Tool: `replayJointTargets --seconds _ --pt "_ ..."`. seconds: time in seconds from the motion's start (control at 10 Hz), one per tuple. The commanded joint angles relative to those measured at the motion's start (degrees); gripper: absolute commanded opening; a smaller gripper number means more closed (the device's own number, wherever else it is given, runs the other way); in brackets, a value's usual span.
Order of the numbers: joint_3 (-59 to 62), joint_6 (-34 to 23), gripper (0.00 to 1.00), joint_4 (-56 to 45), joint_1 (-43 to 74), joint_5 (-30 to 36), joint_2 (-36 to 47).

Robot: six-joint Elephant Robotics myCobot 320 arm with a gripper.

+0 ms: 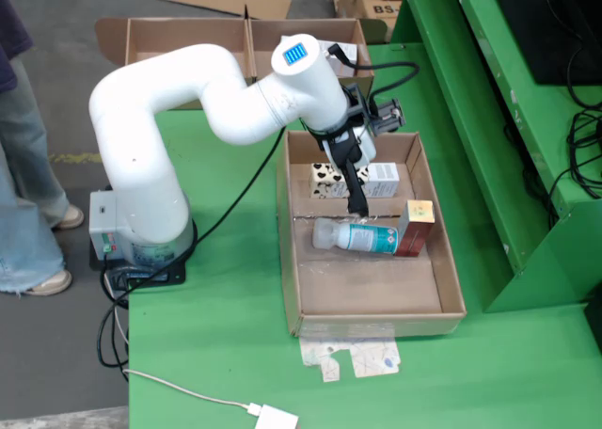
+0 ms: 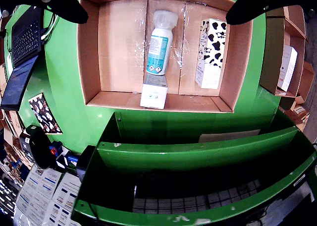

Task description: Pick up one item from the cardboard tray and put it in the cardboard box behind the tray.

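A cardboard tray [image 1: 367, 293] lies on the green table. In it are a white bottle [image 1: 356, 236] on its side, a red and gold small box [image 1: 416, 227] at the bottle's base, and a cow-patterned white carton [image 1: 324, 179] along the far wall. My gripper [image 1: 357, 201] hangs over the tray's far half, between carton and bottle, holding nothing. In the wrist view the gripper [image 2: 156, 15] is open, with its black fingers [image 2: 59, 3] spread wide above the bottle [image 2: 158, 45], the carton [image 2: 210, 52] and the small box [image 2: 154, 94]. The two-compartment cardboard box [image 1: 188, 39] stands behind the tray.
A green shelf unit [image 1: 527, 119] rises right of the tray. A person's legs [image 1: 23, 166] stand at the left, off the table. A black cable [image 1: 235, 198] runs from arm base to wrist. A white cable and plug [image 1: 273, 416] and paper scraps [image 1: 353, 358] lie by the table's front.
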State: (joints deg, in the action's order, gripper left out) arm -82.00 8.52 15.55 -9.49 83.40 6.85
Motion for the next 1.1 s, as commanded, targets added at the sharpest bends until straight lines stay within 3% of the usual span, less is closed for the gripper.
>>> replayJointTargets --seconds 0.0,0.6,0.7,0.8,0.9,1.0 --pt "1.1 3.0 1.00 0.2 -5.6 -2.4 1.6" --pt "5.2 3.5 1.00 2.1 -7.1 -2.9 -5.2" --pt "13.7 2.5 1.00 1.8 -5.3 -1.9 -14.2" --pt "13.7 2.5 1.00 1.8 -5.3 -1.9 -14.2" --pt "22.5 2.1 1.00 -0.3 -3.8 -1.5 -22.3" --pt "24.9 1.7 1.00 0.0 -3.1 -1.1 -25.2"
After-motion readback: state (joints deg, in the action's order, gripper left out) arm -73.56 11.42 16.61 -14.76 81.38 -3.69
